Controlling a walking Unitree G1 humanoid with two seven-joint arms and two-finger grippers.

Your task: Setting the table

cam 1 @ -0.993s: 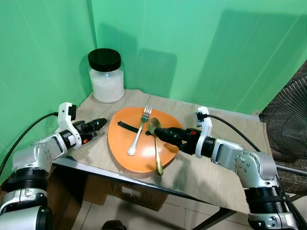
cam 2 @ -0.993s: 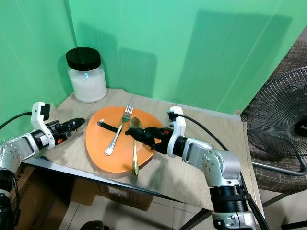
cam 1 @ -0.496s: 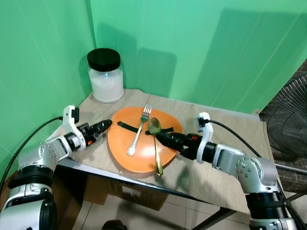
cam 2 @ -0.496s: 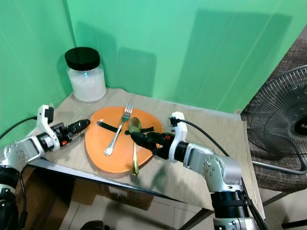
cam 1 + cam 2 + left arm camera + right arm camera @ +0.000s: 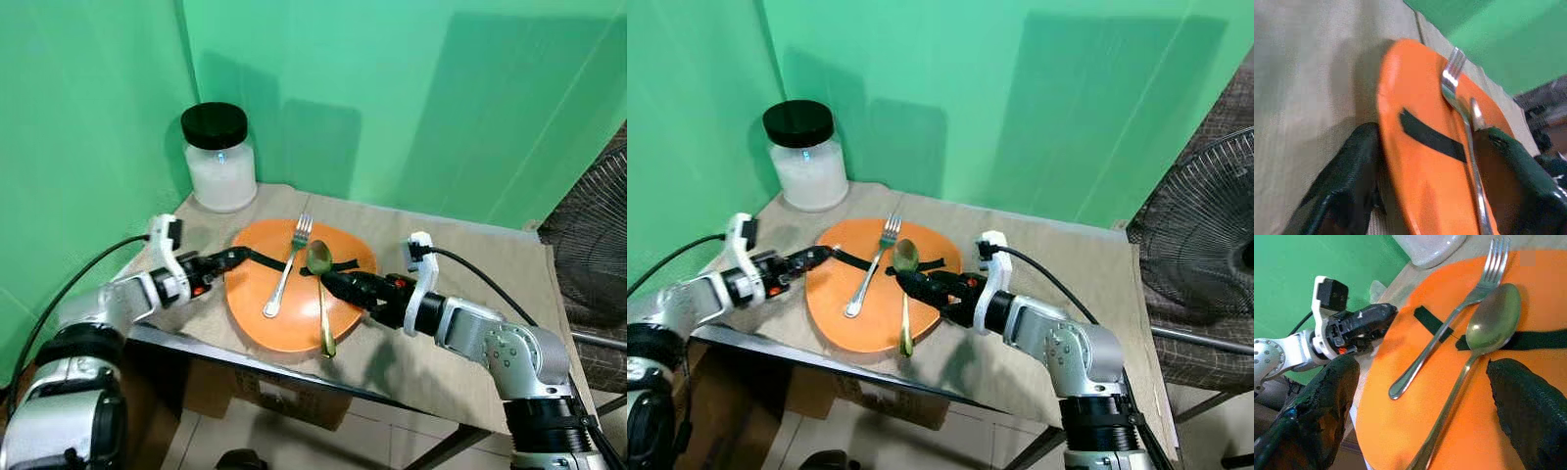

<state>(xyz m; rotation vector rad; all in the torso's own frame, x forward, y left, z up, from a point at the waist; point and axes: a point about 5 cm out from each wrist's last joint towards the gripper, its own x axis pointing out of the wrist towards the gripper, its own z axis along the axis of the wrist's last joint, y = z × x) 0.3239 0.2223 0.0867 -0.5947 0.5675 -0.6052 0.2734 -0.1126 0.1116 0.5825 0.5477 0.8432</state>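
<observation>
Standing at the table edge, reading left to right:

Jar: a glass jar [image 5: 220, 162] with a black lid stands at the table's 11 o'clock corner, well apart from both arms; it holds something white, filled most of the way up, though I cannot tell what.

Left gripper: the left gripper [image 5: 231, 258] reaches the orange plate [image 5: 284, 318] at the plate's 9 o'clock rim. In the left wrist view its fingers [image 5: 1347, 181] are spread, one beside the rim on the cloth side and one over the plate face, straddling the edge without pinching it. My guess is that it means to steady or lift the plate from that side.

Plate and contents: the plate sits near the table's front edge on the beige cloth [image 5: 470, 264]. It carries a fork [image 5: 286, 266] with tines toward 12 o'clock, and just beside it, at the 3 o'clock side, a spoon [image 5: 320, 294] whose handle end overhangs the rim at 6 o'clock. A black strip [image 5: 1542, 339] lies across the plate under both.

Right gripper: the right gripper [image 5: 329, 282] comes in from the plate's 3 o'clock side, its tips just beside the spoon's neck. The right wrist view shows its fingers [image 5: 1528, 396] wide apart with the spoon lying between them, nothing gripped. It looks lined up to take the spoon off.

Risk: the overhanging spoon could tip if the plate gets nudged.
</observation>
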